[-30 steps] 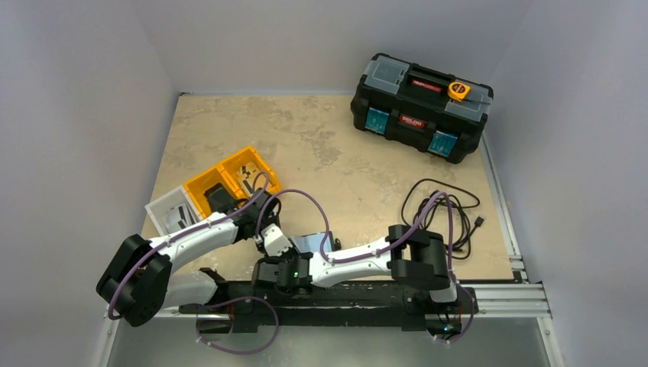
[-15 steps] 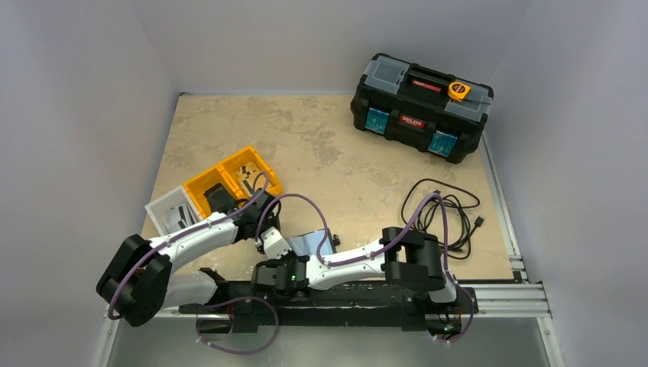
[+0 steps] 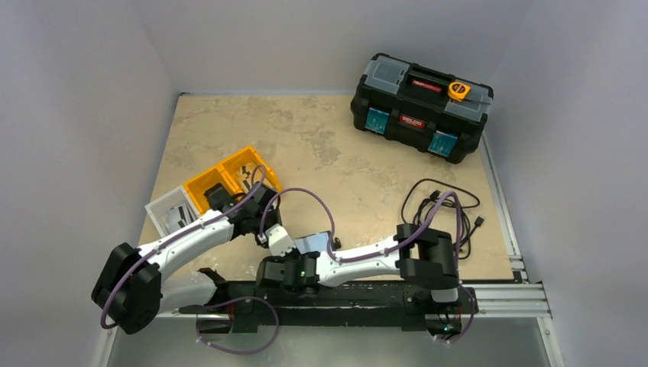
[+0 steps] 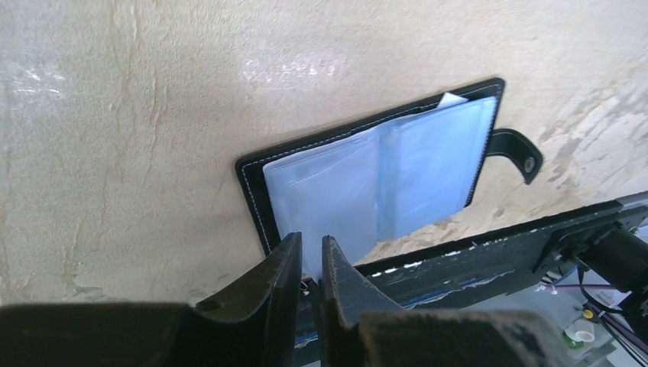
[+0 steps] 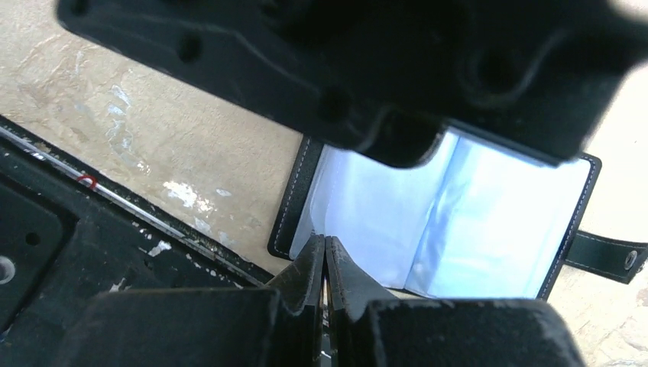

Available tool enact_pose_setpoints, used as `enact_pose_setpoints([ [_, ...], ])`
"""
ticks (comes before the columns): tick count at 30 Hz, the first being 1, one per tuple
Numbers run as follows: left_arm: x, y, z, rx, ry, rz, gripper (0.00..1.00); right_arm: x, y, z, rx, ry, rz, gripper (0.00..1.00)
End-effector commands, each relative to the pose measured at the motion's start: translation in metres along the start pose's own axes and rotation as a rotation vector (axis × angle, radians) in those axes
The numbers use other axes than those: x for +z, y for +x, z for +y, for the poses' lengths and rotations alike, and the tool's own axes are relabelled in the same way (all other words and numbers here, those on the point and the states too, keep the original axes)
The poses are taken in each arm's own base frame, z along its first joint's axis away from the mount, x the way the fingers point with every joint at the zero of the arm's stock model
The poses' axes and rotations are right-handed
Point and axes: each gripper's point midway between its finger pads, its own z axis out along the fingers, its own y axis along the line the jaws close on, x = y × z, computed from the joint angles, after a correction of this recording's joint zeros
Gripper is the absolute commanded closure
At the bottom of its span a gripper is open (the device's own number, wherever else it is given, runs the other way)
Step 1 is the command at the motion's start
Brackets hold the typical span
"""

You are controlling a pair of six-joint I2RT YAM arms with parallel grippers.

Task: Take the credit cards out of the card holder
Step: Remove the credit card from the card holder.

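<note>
Black with pale stitching, the card holder [image 4: 367,191] lies open flat on the beige table [image 4: 153,115], close to its near edge. Its pale blue sleeves face up and its snap strap [image 4: 516,149] sticks out sideways. The left gripper [image 4: 309,245] is at the holder's near corner, jaws a narrow slit apart. The right gripper [image 5: 324,245] is closed tight at a sleeve's near edge, and I cannot tell whether it pinches anything. The cards cannot be made out.

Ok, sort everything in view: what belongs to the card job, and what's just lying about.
Job: card holder, lying open; credit cards, not distinguishable inside its sleeves; left claw and right claw, at its near edge.

Lying about: black toolbox; orange bins; white bin; coiled cable.
</note>
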Motion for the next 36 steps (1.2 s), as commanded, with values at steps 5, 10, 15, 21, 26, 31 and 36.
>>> enact_pose_setpoints([
  [5,-0.030,-0.019,-0.012,0.044,0.012,-0.099,0.73,-0.016,-0.027,-0.011,0.178,-0.099,-0.022,1.00],
  [10,-0.041,-0.022,-0.006,0.033,-0.011,-0.138,0.68,-0.018,-0.029,-0.030,0.297,-0.130,-0.011,1.00],
  [15,-0.041,-0.019,-0.001,0.032,-0.014,-0.145,0.74,-0.022,-0.028,-0.056,0.433,-0.138,-0.012,1.00],
  [21,-0.023,-0.011,-0.008,0.030,0.029,-0.092,0.88,-0.031,-0.023,-0.080,0.555,-0.131,-0.023,1.00],
  [26,-0.011,-0.010,-0.024,0.050,0.059,-0.058,0.94,-0.032,-0.006,-0.096,0.612,-0.112,-0.009,1.00],
  [31,0.004,-0.009,-0.046,0.076,0.074,-0.022,0.96,-0.031,0.006,-0.105,0.639,-0.092,0.010,1.00],
  [36,0.020,-0.003,-0.070,0.096,0.096,0.018,0.96,-0.034,0.009,-0.116,0.655,-0.062,0.011,0.97],
])
